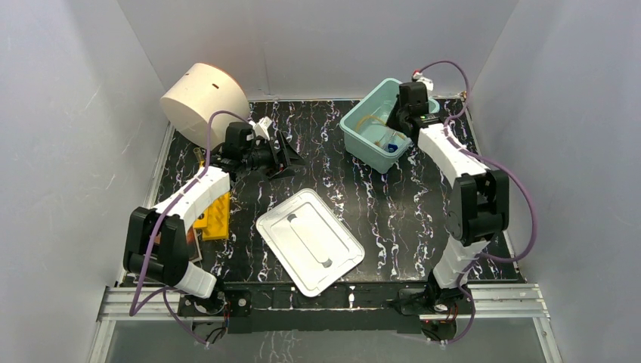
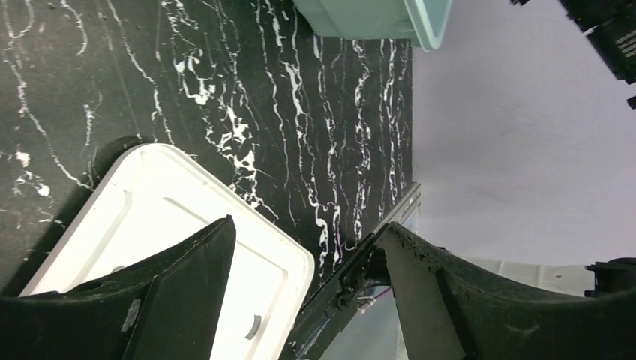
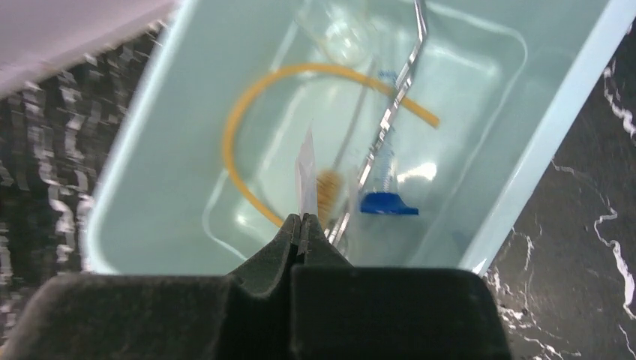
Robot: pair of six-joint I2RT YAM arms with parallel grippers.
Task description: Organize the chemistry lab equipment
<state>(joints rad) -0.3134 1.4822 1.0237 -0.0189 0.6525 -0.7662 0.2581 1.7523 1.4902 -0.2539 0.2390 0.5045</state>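
My right gripper (image 3: 302,220) is shut on a thin white packet (image 3: 306,176) and holds it over the teal bin (image 3: 555,127). In the bin lie a loop of tan rubber tubing (image 3: 247,105), thin metal tongs (image 3: 394,105), a clear tube with a blue cap (image 3: 384,204) and a clear glass flask (image 3: 341,37). In the top view the right gripper (image 1: 401,121) hangs above the bin (image 1: 355,132) at the back, right of centre. My left gripper (image 1: 283,155) is open and empty above the table, just left of centre; its jaws stand wide apart in the left wrist view (image 2: 307,225).
The bin's white lid (image 1: 310,240) lies flat at the table's near middle and also shows in the left wrist view (image 2: 150,195). A cream drum-shaped object (image 1: 204,102) stands at the back left. An orange object (image 1: 214,215) lies beside the left arm.
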